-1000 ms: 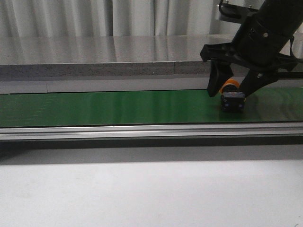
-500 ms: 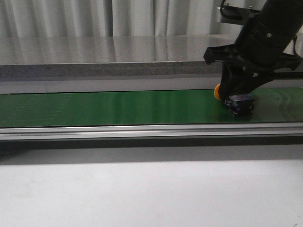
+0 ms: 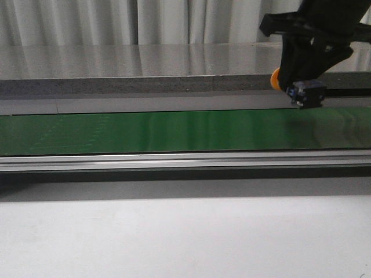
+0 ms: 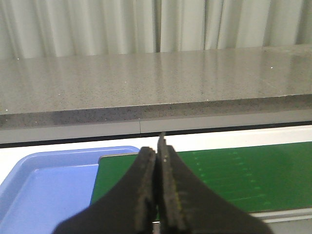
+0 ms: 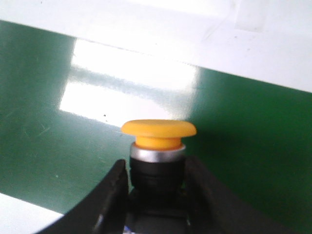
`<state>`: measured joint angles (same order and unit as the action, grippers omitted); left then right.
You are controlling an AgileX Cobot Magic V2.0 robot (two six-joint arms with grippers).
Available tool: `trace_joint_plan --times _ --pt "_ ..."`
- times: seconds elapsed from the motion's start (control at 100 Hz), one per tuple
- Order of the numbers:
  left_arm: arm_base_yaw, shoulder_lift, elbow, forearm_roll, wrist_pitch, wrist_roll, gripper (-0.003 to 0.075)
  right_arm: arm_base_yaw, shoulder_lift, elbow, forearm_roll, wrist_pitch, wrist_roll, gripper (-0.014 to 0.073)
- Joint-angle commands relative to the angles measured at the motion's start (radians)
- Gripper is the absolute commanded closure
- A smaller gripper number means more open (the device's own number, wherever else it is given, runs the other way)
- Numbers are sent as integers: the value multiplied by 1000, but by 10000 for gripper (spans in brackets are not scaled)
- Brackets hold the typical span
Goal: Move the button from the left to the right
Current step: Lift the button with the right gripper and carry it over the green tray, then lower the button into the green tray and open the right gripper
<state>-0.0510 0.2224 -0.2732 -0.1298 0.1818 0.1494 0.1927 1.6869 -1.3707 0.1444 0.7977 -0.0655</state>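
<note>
With the button (image 3: 306,91) clamped in the right gripper (image 3: 301,87) and clear of the belt (image 3: 145,132), it hangs in the air over the belt's right end, cap sideways toward the left in the front view. Right wrist view: both fingers (image 5: 111,195) pinch the black body just under the metal collar, orange cap sticking out past the tips, green belt behind it and not touching.

Left gripper (image 4: 157,190) is idle, fingers pressed together on nothing, held back and pointing level toward the belt next to a blue tray (image 4: 44,190).

Risks, as I read it:
- Grip sits on a short stretch of the body, near one end. The rest of the body hangs outside the fingers, so a quick swing or hard stop could pivot it in the pads or let it slip out.
- If it drops, it lands on the belt; the round cap could let it roll, and if the belt runs it gets carried off.
- Cap is sideways, so a straight lowering puts it down on its side; release too high and it may tumble or bounce.
- Drop spot on the right isn't visible in any view, so I can't tell the clearance there. The arm is already at the edge of the front view.
- Squeezing harder to fix slip could mark or crack the housing.
</note>
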Motion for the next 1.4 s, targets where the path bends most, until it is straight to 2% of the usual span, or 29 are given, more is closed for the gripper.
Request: trace_joint_plan --times 0.0,0.33,0.95,1.12,1.39 --pt "-9 7 -28 -9 -88 -5 740 -36 -68 -56 -17 8 -3 326" --pt "-9 7 -28 -9 -88 -5 740 -217 -88 -70 -20 79 -110 326" --pt "-9 7 -28 -9 -88 -5 740 -635 -57 -70 -21 16 -315 324" --pt "-9 7 -28 -9 -88 -5 740 -689 12 -70 -22 -44 -359 324" --pt "-9 7 -28 -9 -88 -5 740 -690 153 -70 -24 -112 -372 324"
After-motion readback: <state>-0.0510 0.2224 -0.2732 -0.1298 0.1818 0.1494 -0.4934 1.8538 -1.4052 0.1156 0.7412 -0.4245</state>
